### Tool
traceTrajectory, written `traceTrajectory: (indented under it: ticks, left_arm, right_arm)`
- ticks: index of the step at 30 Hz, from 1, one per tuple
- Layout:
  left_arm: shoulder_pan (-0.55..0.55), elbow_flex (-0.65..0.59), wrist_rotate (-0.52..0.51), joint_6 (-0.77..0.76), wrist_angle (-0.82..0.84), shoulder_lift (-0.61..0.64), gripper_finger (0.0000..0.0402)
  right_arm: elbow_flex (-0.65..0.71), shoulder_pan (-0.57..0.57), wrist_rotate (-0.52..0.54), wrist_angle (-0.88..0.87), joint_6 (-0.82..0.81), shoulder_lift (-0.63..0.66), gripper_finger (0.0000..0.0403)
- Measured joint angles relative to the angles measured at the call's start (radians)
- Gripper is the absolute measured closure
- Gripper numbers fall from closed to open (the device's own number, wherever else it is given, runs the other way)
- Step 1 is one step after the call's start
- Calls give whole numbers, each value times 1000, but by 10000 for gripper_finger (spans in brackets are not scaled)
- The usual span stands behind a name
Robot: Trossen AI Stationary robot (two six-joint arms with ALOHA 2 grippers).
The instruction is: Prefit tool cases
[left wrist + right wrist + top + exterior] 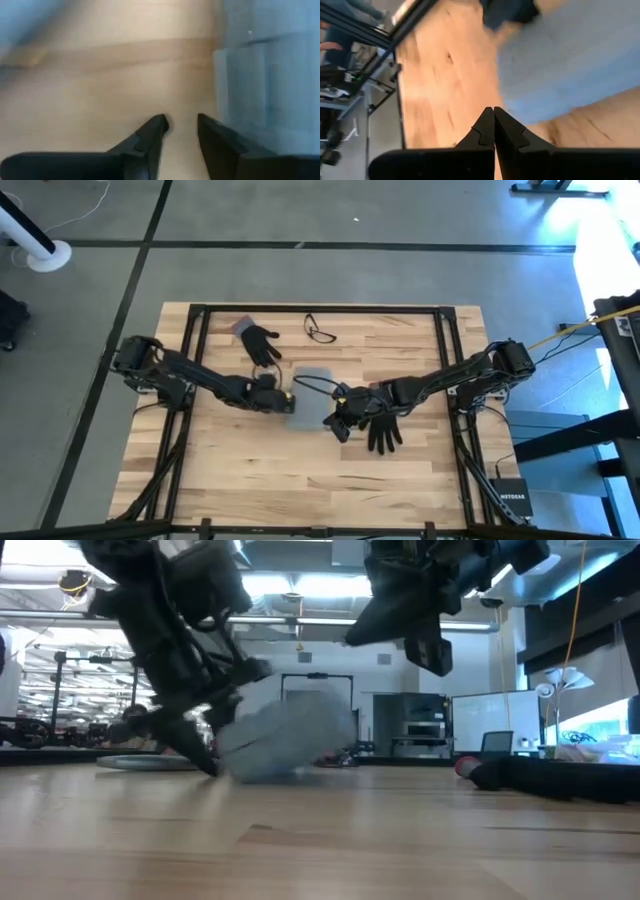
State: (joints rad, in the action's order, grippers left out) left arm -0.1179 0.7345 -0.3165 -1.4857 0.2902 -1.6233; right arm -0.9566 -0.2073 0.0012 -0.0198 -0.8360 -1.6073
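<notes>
The tool case [312,395], a flat blue-grey plastic rectangle, lies near the middle of the wooden table [240,480]. In the low view the case [285,735] seems to be tilted, with one side raised from the wood, but it is blurred there.

The left gripper [287,398] is at the case's left edge. Its fingers [150,137] are spread with a narrow gap and low over the wood; the case's edge [270,90] is just beside one finger. I cannot tell if that finger touches the case, and nothing is between the fingers.

The right gripper [337,423] is at the lower right corner of the case. Its fingers [482,130] are pressed together and hold nothing, with the tips over bare wood near the case's edge [570,65].

A black glove [262,345] lies toward the far edge of the table, left of a pair of glasses [320,330]. A second black glove [383,430] lies just under the right arm, right of the case.
</notes>
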Motion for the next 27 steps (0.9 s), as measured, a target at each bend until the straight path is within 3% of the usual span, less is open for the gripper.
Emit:
traceTrajectory:
  ticks: [4,10,15,22,27]
  left_arm:
    - [11,1,1,13,64,37,293]
    - [11,14,-29,38,15,71,293]
    - [41,62,-82,193,35,139,293]
    - [122,147,-151,441,207,283,293]
    - [142,146,-116,553,193,308,293]
  right_arm:
    - [0,0,16,7,2,0,403]
    - [0,0,52,8,3,0,403]
    - [0,26,113,-7,-46,0,403]
    - [0,116,121,-33,-77,0,403]
    - [0,166,104,-31,-79,0,403]
